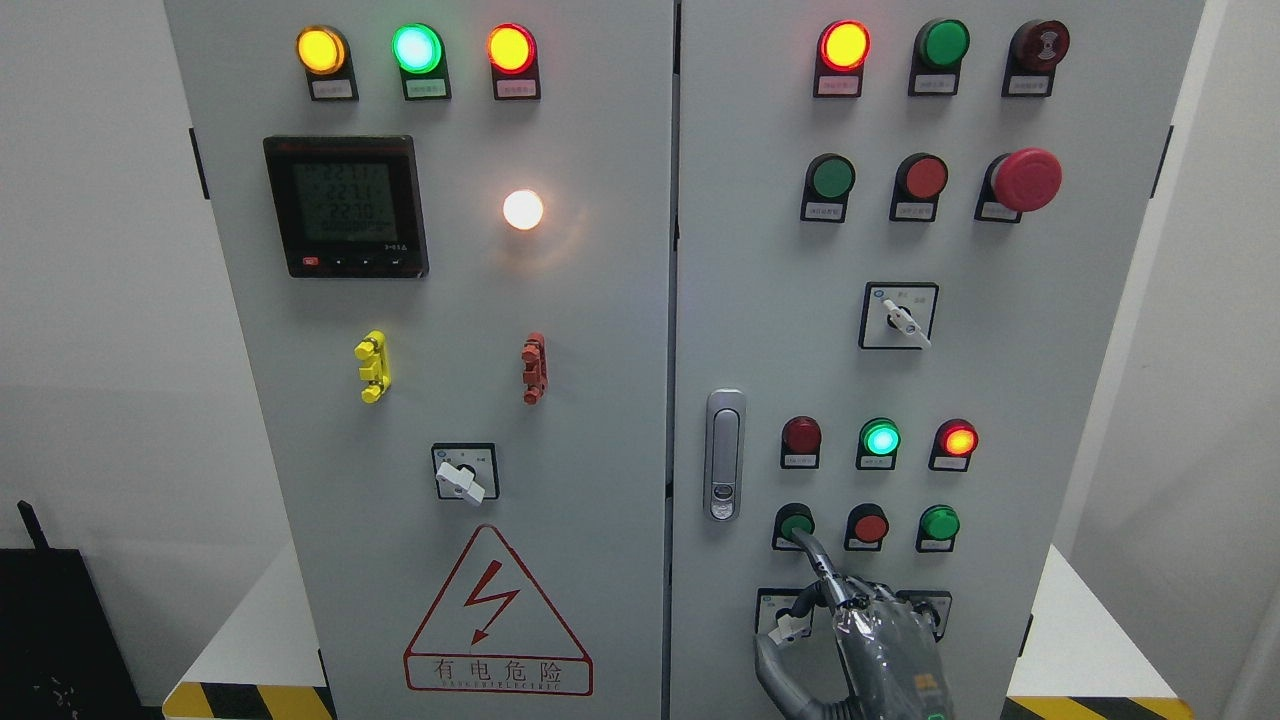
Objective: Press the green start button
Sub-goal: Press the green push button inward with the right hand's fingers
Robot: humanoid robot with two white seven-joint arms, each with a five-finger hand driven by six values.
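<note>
1. a robot hand [880,640] is coming up from the bottom edge of the frame, right of the middle, so it is reading as the right hand; the left hand is not showing.
2. one extended fingertip [806,543] is touching the green push button [796,523] at the lower right of the frame, leftmost in the bottom row of three on the right cabinet door [1050,400].
3. the hand is holding nothing: one finger is pointing out straight while the others are curling back against the palm.
4. a red push button [868,526] is sitting just beside the green one, with a second green button [939,523] further right, so the finger is needing to stay centred.
5. the button is looking like a rigid, panel-mounted plastic cap, probably spring-loaded with short travel; it is not something to grasp but to push squarely on its face.
6. a smooth domed cap may be letting the fingertip slide off toward the bezel, so a straight push along the button's axis is seeming wisest.
7. whether the button is already being depressed is not something i can tell.
</note>
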